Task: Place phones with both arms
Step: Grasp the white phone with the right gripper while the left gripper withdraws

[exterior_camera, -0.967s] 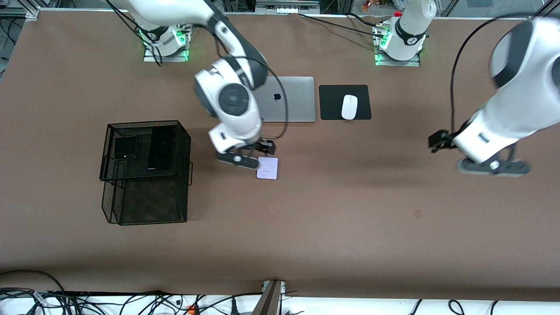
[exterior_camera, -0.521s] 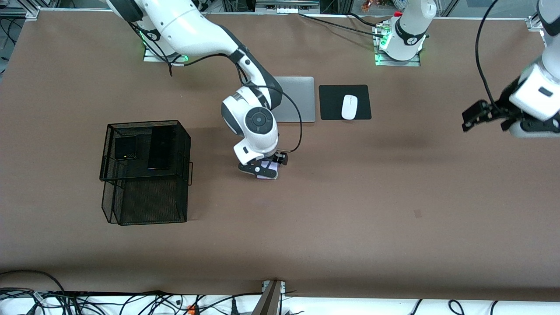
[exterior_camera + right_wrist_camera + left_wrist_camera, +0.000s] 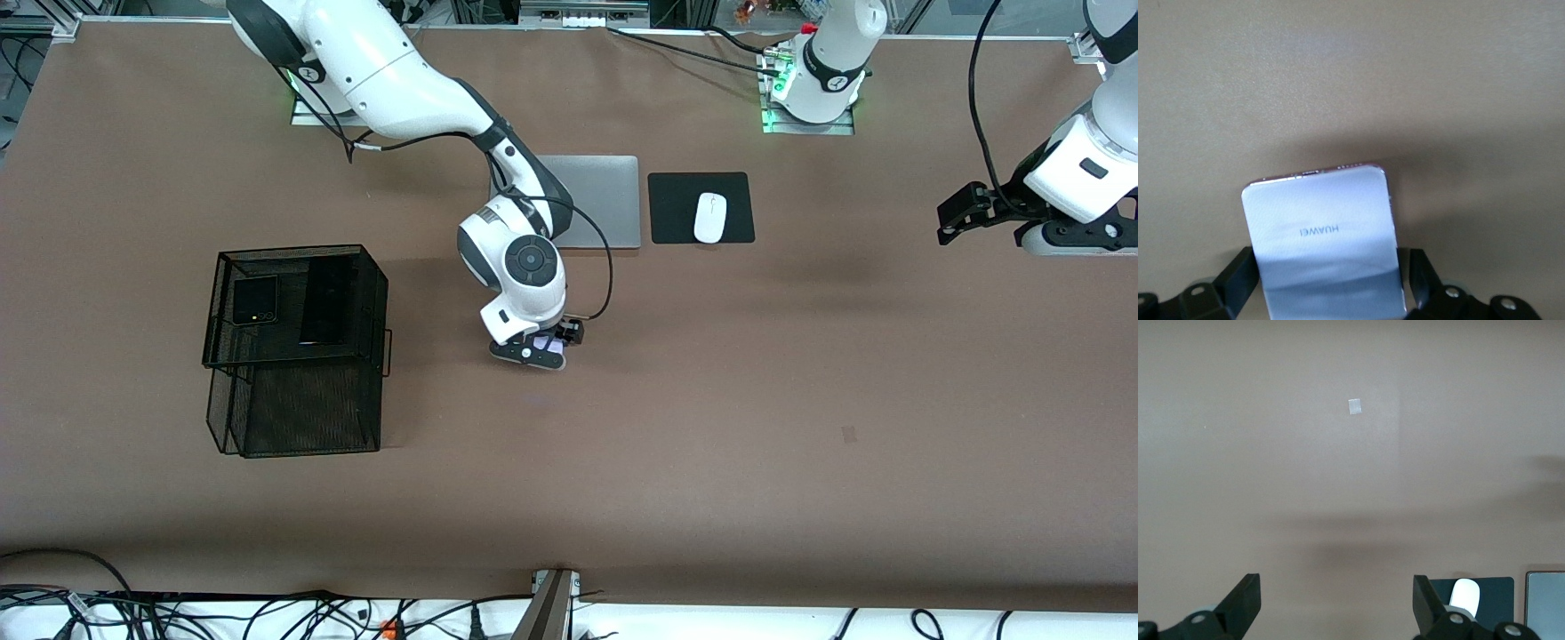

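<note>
right jaws (image 3: pixel 1328 293) wide, straddling lilac phone (image 3: pixel 1321 240).

Place: a robot lab.
Robots: two big white arms (image 3: pixel 391 62) are bolted to metal plates with green lights (image 3: pixel 805 120) at the 12 o'clock edge of the counter (image 3: pixel 622 462).
Counter: wide, covered with plain brown paper.
Wires: lots of loose cables (image 3: pixel 267 613) lie along the 6 o'clock edge.
Desk things: a silver laptop (image 3: pixel 605 200) and a white mouse (image 3: pixel 709 217) on a black pad (image 3: pixel 676 209).
</note>
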